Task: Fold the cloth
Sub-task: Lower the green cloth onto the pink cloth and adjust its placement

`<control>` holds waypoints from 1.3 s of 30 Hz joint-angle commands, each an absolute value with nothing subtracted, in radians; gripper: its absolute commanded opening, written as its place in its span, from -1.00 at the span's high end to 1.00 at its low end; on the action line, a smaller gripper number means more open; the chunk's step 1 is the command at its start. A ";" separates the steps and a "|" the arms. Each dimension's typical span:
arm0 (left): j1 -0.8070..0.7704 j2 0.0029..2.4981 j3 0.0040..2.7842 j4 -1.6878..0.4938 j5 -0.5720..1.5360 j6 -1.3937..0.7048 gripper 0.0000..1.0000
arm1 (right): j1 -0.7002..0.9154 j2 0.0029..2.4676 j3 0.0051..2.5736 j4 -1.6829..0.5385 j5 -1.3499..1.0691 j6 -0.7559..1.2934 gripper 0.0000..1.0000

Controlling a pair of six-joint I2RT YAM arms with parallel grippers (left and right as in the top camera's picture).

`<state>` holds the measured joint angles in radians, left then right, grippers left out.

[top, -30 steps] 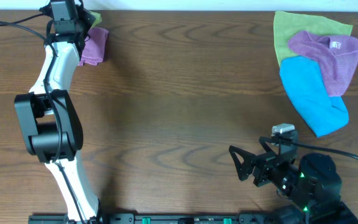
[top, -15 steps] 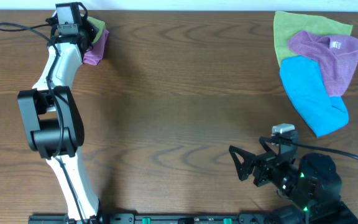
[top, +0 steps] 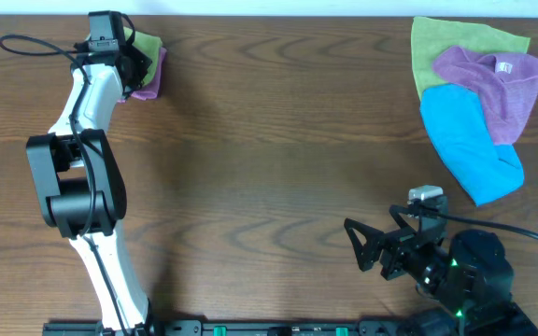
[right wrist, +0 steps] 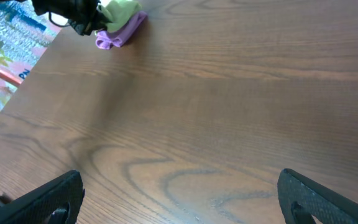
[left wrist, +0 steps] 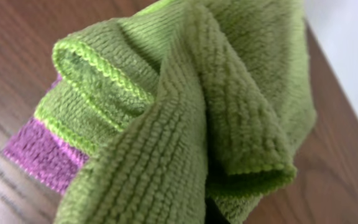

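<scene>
Left gripper (top: 136,62) has slid further over the cloth (left wrist: 185,106), bunched atop a purple cloth (left wrist: 39,155); I cannot tell its grip. Right gripper (right wrist: 180,198) rests spread. Folding looks unstarted.

Wood table (top: 269,168): yellow-green cloth (top: 437,42), blue cloth (top: 470,149) rt; purple cloth (top: 149,82) lt.

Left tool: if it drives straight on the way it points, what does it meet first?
The lime-green microfibre cloth: its folds fill the left wrist view, right ahead of the left tool. A purple cloth shows beneath its edge. Whether the tool already touches it is unclear.
</scene>
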<state>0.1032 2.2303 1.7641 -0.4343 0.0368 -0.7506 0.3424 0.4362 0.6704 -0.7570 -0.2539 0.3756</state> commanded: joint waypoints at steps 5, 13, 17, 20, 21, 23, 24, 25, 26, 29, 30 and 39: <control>0.109 2.241 1.787 -0.477 -0.004 -0.728 0.85 | 0.332 0.432 0.664 -0.756 -0.251 0.389 -0.98; 0.112 2.240 1.787 -0.515 -0.004 -0.728 -0.17 | 0.332 0.432 0.664 -0.756 -0.251 0.389 -0.99; 0.113 2.240 1.787 -0.551 -0.008 -0.729 -0.23 | 0.332 0.432 0.664 -0.756 -0.251 0.389 -0.99; 0.113 2.233 1.787 -0.577 -0.008 -0.728 -0.27 | 0.332 0.432 0.664 -0.756 -0.251 0.389 -0.98; 0.113 2.227 1.787 -0.583 -0.008 -0.728 -0.28 | 0.332 0.432 0.664 -0.756 -0.251 0.389 -0.98; 0.113 2.210 1.787 -0.589 -0.008 -0.728 -0.33 | 0.332 0.432 0.664 -0.756 -0.251 0.389 -0.99; 0.114 2.200 1.787 -0.591 -0.008 -0.728 -0.35 | 0.332 0.432 0.664 -0.756 -0.251 0.389 -0.99; 0.114 2.187 1.787 -0.590 -0.008 -0.722 -0.38 | 0.332 0.432 0.664 -0.756 -0.251 0.389 -0.99; 0.113 2.170 1.787 -0.590 -0.011 -0.716 -0.43 | 0.332 0.432 0.664 -0.756 -0.251 0.389 -0.98; 0.114 2.122 1.787 -0.591 -0.035 -0.704 -0.89 | 0.332 0.432 0.664 -0.756 -0.251 0.389 -0.99; 0.114 2.109 1.787 -0.590 -0.039 -0.696 -0.94 | 0.332 0.432 0.664 -0.756 -0.251 0.389 -0.98; 0.113 2.019 1.787 -0.592 -0.051 -0.664 -0.94 | 0.332 0.432 0.664 -0.756 -0.251 0.389 -0.98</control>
